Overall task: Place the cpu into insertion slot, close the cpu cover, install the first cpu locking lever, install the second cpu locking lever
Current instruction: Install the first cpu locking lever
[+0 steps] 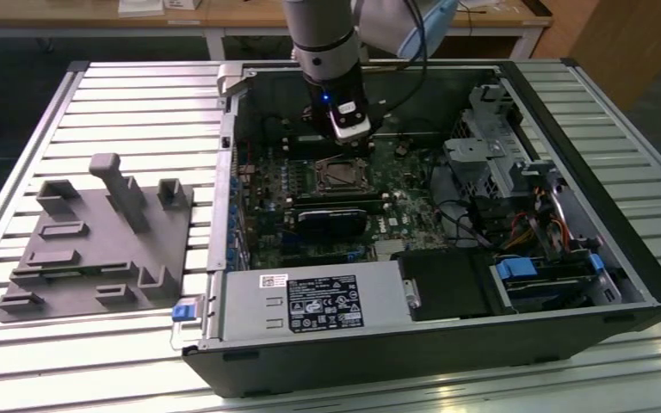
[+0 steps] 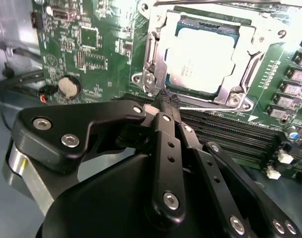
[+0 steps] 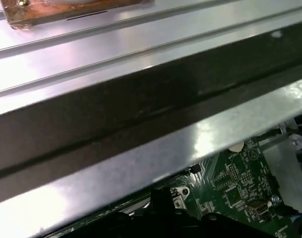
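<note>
The black two-fingered hand (image 2: 168, 101) was closed, tips pressed together at a corner of the thin silvery-grey square metal cpu cover (image 2: 158, 39), against a thin wire locking lever (image 2: 215, 111); whether it pinched the wire I could not tell. The pale silvery square cpu (image 2: 203, 59) lay seated in the metal-rimmed insertion slot (image 1: 336, 176) near the middle of the green circuit board (image 2: 101, 20), with the cover down over it. I judged a lever step to be in hand, one calling for a firm press and a tuck under the catch
</note>
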`<state>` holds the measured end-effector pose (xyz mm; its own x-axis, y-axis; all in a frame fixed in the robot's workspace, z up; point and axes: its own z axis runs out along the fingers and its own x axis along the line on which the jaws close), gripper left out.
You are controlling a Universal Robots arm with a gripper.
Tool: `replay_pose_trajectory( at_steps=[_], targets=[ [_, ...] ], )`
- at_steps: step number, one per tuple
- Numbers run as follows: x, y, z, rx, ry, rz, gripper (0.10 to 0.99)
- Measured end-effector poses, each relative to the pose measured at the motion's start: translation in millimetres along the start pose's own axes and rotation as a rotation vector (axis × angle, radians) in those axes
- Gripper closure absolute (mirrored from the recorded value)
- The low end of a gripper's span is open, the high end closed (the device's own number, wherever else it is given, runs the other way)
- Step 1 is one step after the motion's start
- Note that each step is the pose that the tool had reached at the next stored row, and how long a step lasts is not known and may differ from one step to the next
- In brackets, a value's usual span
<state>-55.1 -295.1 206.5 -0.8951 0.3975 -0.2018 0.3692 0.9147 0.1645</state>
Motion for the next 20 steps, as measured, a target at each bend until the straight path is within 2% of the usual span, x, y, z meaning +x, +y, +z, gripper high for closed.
replay_pose_trajectory(
  at_steps=[5,13,20],
  targets=[
    [2.3,2.2,1.3,0.006,-0.0054,0.031,0.98],
    [8.5,8.6,2.4,0.011,-0.0092,0.054,0.98],
    [13.4,10.5,3.1,0.016,-0.013,0.076,0.98]
  ],
)
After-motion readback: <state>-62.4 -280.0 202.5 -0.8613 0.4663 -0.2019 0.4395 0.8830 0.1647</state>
